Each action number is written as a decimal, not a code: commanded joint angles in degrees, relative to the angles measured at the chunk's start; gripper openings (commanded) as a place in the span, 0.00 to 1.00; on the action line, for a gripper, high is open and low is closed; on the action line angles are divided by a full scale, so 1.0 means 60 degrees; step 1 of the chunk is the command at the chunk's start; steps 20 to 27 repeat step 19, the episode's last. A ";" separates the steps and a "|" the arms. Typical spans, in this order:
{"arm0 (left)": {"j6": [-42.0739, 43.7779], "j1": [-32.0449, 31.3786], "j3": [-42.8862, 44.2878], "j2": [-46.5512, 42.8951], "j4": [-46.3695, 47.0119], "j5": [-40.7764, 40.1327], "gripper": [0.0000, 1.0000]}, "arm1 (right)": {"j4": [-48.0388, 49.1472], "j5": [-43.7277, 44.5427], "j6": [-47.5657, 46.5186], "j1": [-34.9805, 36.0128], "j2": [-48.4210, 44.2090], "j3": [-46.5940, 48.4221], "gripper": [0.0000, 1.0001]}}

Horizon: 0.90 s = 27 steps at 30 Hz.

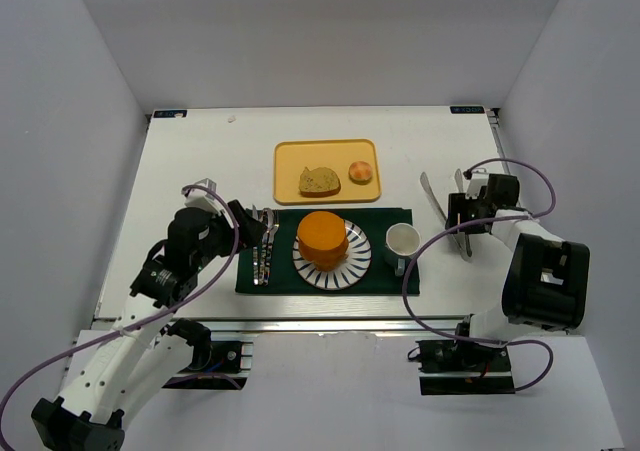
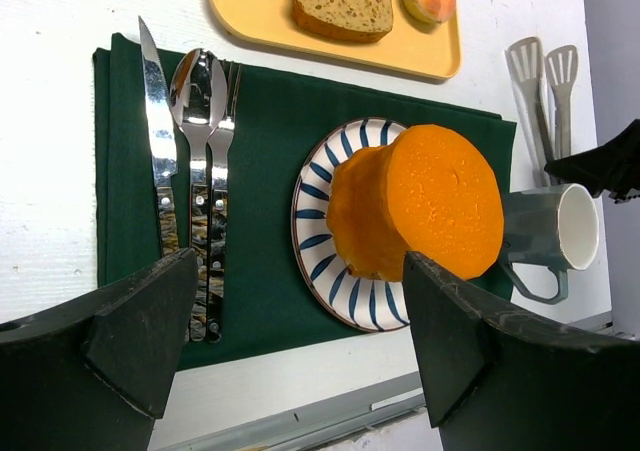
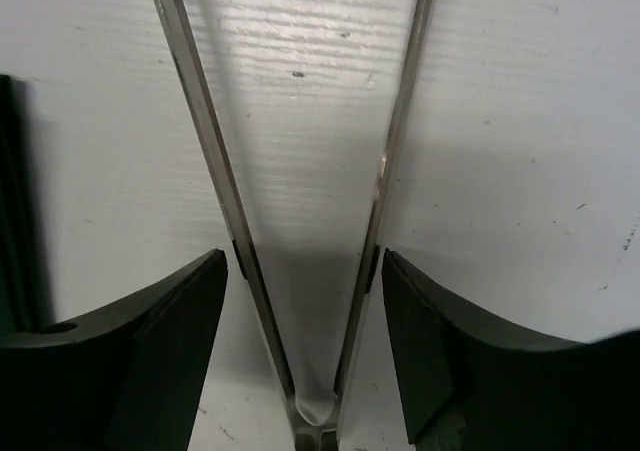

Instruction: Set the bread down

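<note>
The bread point(image 1: 322, 237) is a golden-orange piece with rounded corners on the blue-striped plate point(image 1: 356, 271). It looks thick or stacked in the left wrist view point(image 2: 440, 196), where the plate rim point(image 2: 315, 221) also shows. My left gripper point(image 1: 254, 227) is open and empty, hovering over the cutlery just left of the plate; its jaws point(image 2: 300, 271) frame the plate's near edge. My right gripper point(image 1: 459, 221) is open, its fingers on either side of the hinge end of metal tongs point(image 1: 437, 203) lying on the table point(image 3: 205, 131), gripper midpoint point(image 3: 305, 266).
A yellow tray point(image 1: 290, 161) behind the plate holds a greyish-brown slice point(image 1: 319, 181) and a small round bun point(image 1: 360, 172). A grey mug point(image 1: 401, 241) stands right of the plate. A knife, spoon and fork point(image 1: 262, 251) lie on the green placemat point(image 1: 385, 276).
</note>
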 commanded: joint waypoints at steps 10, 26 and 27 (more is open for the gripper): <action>0.0449 0.0014 0.0621 0.0369 0.0200 0.0122 0.93 | -0.1579 -0.1636 -0.1257 -0.0670 -0.0656 0.1860 0.89; 0.0508 0.0014 0.0709 0.0530 0.0609 0.0780 0.91 | -0.3015 -0.2026 0.0192 0.0312 -0.1260 0.4879 0.89; 0.0508 0.0014 0.0709 0.0530 0.0609 0.0780 0.91 | -0.3015 -0.2026 0.0192 0.0312 -0.1260 0.4879 0.89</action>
